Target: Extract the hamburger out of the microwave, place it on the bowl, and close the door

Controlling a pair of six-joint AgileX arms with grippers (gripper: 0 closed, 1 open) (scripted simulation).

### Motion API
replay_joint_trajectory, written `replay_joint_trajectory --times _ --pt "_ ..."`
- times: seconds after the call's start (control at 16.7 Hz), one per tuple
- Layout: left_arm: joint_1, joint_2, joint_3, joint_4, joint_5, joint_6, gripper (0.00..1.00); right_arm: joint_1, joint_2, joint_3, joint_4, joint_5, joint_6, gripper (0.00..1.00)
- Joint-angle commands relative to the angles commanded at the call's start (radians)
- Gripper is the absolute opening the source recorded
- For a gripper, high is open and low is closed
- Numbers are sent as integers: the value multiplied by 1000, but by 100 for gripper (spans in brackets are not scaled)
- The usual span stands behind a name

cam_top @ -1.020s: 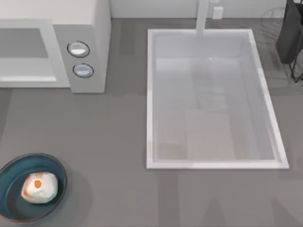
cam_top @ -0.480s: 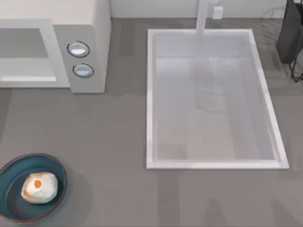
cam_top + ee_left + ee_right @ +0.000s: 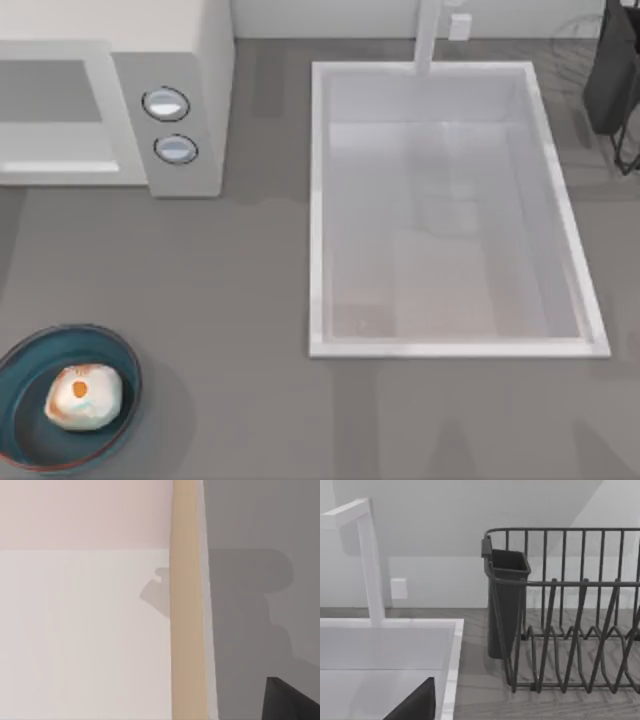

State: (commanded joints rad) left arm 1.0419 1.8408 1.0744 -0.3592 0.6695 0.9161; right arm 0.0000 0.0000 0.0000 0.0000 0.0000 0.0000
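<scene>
The hamburger (image 3: 83, 397) sits in the bowl (image 3: 120, 352), lower left (soft, light; cup its sides). Microwave (image 3: 190, 90) upper left. Gripper states: cannot tell.

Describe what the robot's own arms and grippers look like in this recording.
There is little to go on. The left gripper appears as a matte black, flat-sided angular wedge in the left wrist view. The right gripper appears as a similar dark charcoal angular piece in the right wrist view. No cables or markings can be made out.

Open counter (image 3: 250, 300) between bowl (image 3: 25, 365), microwave (image 3: 190, 100), sink (image 3: 320, 250)
</scene>
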Motion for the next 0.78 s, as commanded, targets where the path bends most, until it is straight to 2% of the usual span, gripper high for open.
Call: replay_joint_trajectory --times 0.3,0.78 --pt "-28 -43 -38 20 -12 -27 0 0 0 0 0 0 0 100" --pt "-182 -308 -362 168 -89 -195 0 0 0 0 0 0 0 100"
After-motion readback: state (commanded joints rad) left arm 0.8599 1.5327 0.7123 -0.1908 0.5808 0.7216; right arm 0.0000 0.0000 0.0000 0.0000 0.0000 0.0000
